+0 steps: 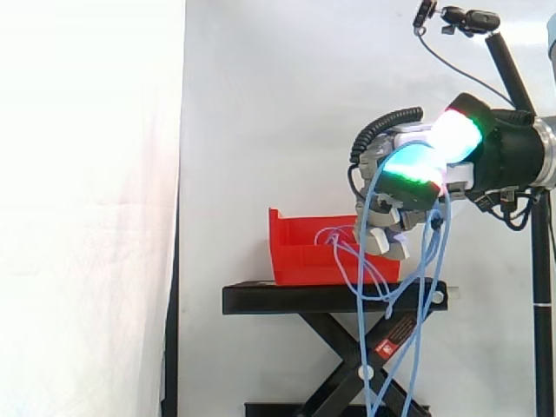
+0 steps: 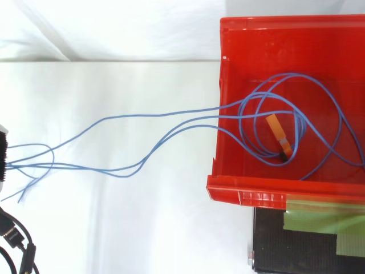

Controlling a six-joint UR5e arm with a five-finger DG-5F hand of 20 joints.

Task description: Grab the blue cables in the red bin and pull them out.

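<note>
The red bin (image 1: 300, 256) stands on a black stand (image 1: 287, 298). My hand (image 1: 415, 193) is raised above and to the right of the bin, its fingers curled round a bundle of blue cables (image 1: 359, 261). From the hand the strands run back into the bin, and loops hang down past the stand toward the floor. In the top view the blue cables (image 2: 171, 114) stretch from the left edge across the white ground, over the wall of the red bin (image 2: 245, 191), and end in loose coils inside it.
An orange plug-like piece with a black tip (image 2: 279, 136) lies among the coils in the bin. A camera on a black pole (image 1: 469, 19) stands at the upper right. The stand's black top with green tape (image 2: 308, 245) shows beside the bin. A white curtain hangs behind.
</note>
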